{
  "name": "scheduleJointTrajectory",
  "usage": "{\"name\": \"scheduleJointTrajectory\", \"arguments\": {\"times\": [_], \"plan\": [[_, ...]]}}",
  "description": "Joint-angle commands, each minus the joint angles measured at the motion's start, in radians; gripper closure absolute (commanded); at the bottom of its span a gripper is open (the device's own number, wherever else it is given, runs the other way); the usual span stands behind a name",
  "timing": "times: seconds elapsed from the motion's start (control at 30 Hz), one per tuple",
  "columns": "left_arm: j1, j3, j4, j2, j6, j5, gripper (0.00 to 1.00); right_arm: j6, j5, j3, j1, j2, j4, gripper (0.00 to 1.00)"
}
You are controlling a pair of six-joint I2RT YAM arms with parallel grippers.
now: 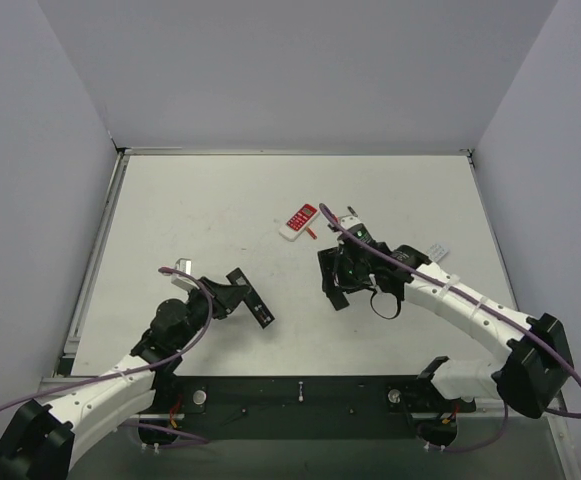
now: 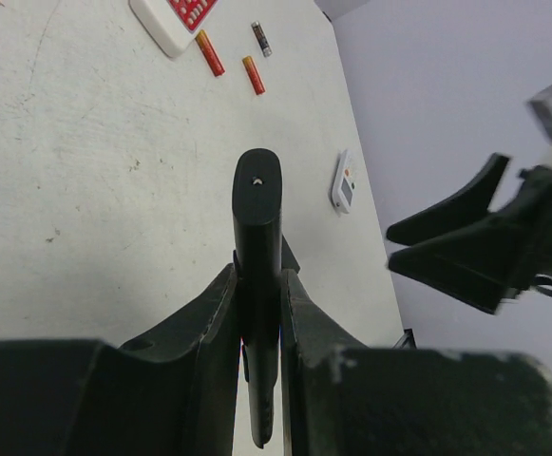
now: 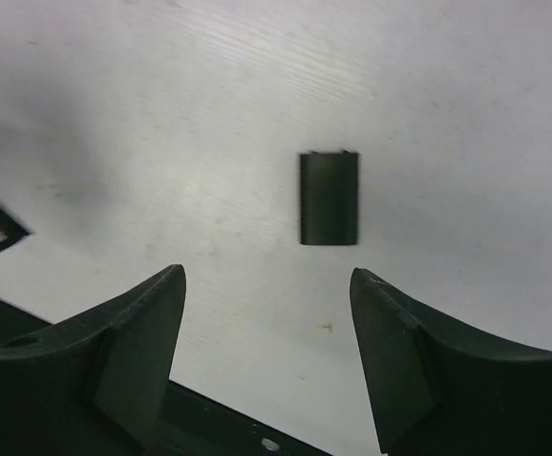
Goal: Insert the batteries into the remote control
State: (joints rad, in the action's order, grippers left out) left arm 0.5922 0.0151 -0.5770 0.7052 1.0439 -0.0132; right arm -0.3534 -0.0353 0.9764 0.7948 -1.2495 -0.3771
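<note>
My left gripper point(image 1: 226, 297) is shut on the long black remote control point(image 1: 255, 305) and holds it above the table. In the left wrist view the remote control point(image 2: 257, 214) stands edge-on between the fingers, pinched by the left gripper point(image 2: 258, 277). Two reddish-orange batteries point(image 2: 210, 52) point(image 2: 254, 74) and a darker one point(image 2: 261, 39) lie on the table beside the red-and-white remote point(image 2: 176, 14). My right gripper point(image 1: 332, 283) is open and empty. In the right wrist view it point(image 3: 266, 277) hovers over a small black battery cover point(image 3: 329, 199) lying flat.
The red-and-white remote point(image 1: 298, 221) lies at the table's middle back with a battery point(image 1: 311, 233) next to it. A small white-grey remote point(image 1: 436, 250) lies at the right, also in the left wrist view point(image 2: 344, 182). Grey walls surround the table.
</note>
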Motion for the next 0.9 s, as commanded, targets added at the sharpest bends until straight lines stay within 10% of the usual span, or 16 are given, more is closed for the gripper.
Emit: {"name": "scheduleJointTrajectory", "arguments": {"times": [0.0,0.87], "plan": [[-0.005,-0.069,-0.05,-0.047,0.059,0.039,1.0,-0.052,-0.017,-0.094,-0.116,-0.033,-0.072,0.34],[-0.015,-0.053,-0.009,-0.087,0.084,0.015,1.0,0.047,-0.014,0.028,-0.105,-0.452,-0.077,0.46]]}}
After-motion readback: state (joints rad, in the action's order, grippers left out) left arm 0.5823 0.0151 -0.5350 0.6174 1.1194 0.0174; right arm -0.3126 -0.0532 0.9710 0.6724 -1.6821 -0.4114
